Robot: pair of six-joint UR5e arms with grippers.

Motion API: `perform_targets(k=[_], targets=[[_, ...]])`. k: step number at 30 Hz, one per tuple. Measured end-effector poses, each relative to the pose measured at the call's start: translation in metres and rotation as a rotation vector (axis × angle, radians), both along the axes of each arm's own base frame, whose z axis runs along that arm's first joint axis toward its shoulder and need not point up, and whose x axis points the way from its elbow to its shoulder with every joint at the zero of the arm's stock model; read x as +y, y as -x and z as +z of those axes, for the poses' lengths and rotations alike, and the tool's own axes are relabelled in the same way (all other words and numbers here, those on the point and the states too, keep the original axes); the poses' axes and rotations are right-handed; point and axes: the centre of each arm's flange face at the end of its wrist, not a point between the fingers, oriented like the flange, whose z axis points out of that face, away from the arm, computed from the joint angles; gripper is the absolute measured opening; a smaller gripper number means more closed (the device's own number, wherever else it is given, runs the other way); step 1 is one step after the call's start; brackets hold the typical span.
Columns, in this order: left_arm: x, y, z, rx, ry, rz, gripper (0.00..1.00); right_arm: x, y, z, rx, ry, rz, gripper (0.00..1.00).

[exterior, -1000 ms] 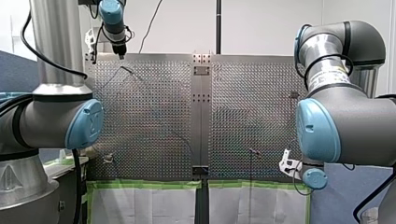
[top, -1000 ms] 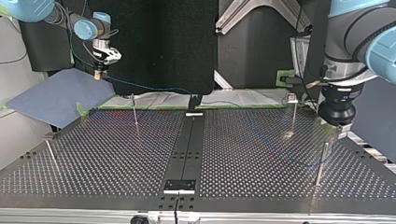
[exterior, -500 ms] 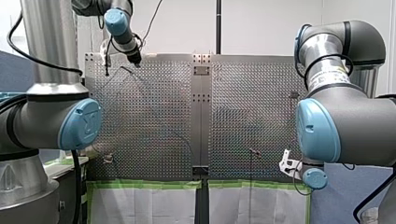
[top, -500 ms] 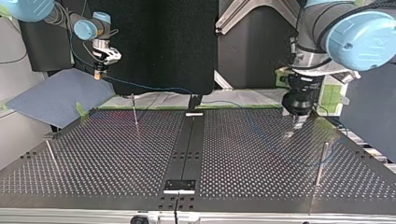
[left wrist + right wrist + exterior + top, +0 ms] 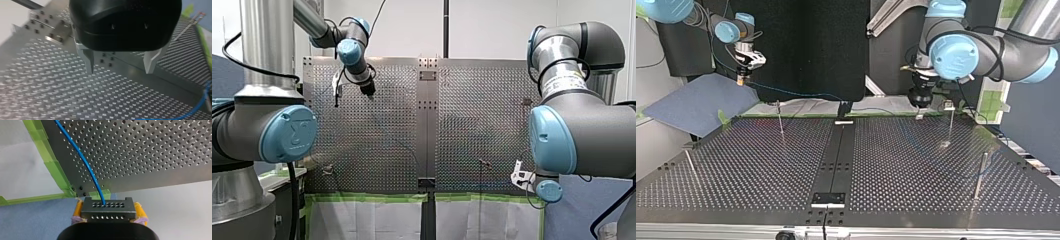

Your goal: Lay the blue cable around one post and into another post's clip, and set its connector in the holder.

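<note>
Currently the connector is clenched in the right claw; blue cable is led rightward in top view, seemingly toward the released left claw.

A robotics lab: perforated metal table, green tape.

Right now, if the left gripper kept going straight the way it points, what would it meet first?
Probably the bare perforated table, right ahead of the open left gripper. Nothing else shows in that line; the blue cable lies off to one side.
</note>
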Motion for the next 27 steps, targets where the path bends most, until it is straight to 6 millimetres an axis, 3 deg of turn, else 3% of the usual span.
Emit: perform_targets(k=[4, 13, 27], targets=[[-0.012, 0.003, -0.029, 0.028, -0.046, -0.013, 1.00, 0.000, 0.000, 0.000, 0.000, 0.000, 0.000, 0.00], [-0.047, 0.004, -0.067, 0.033, -0.126, -0.107, 1.00, 0.000, 0.000, 0.001, 0.000, 0.000, 0.002, 0.00], [-0.112, 0.017, -0.125, 0.044, -0.104, -0.297, 1.00, 0.000, 0.000, 0.001, 0.000, -0.005, 0.002, 0.00]])
